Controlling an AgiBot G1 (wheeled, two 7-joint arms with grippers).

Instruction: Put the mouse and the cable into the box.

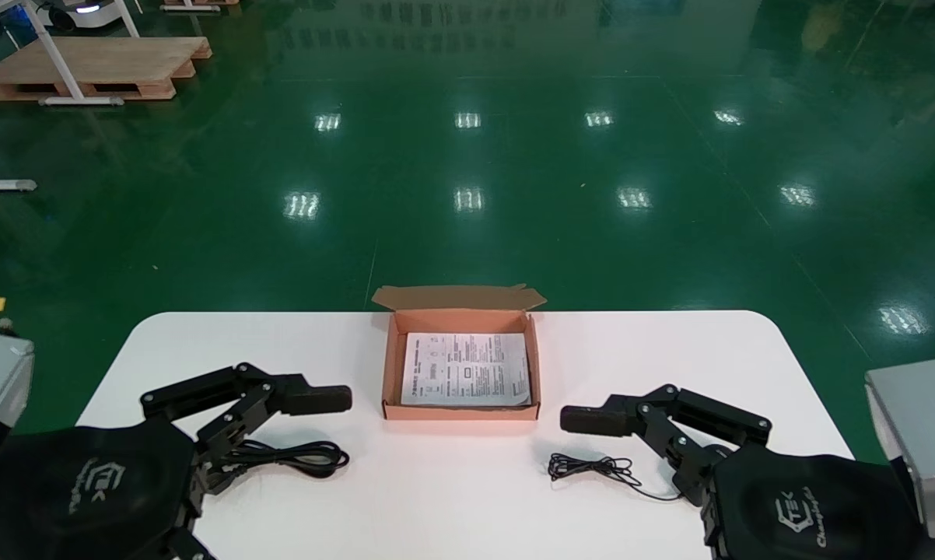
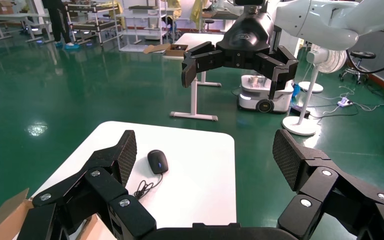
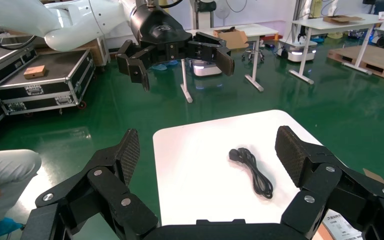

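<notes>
One green floor [image 1: 561, 155], glossy with lamp reflections, fills the upper half of the head view. Below it is one white tabletop [image 1: 670, 358], smooth, with rounded corners.

There are two grippers, both black, made of hard jointed links with textured pads. The left gripper [image 2: 204, 152] is at the lower left of the head view and the right gripper [image 3: 207, 145] at the lower right. Each one has its fingers spread wide and holds nothing.

One box [image 1: 390, 365] of brown cardboard, shallow and rectangular, sits at the centre of the frame between the two grippers, with its lid flap open at the back. Inside lies one white printed sheet [image 1: 467, 369], flat on the bottom.

One cable [image 1: 304, 455], black, thick and folded in a long loop, lies on the tabletop at the lower left, just beside the left gripper.

One mouse [image 2: 157, 161], black, oval and smooth, lies on the tabletop at the lower right. In the head view the right gripper hides it, and only its thin cord [image 1: 592, 468], loosely bundled, shows.
</notes>
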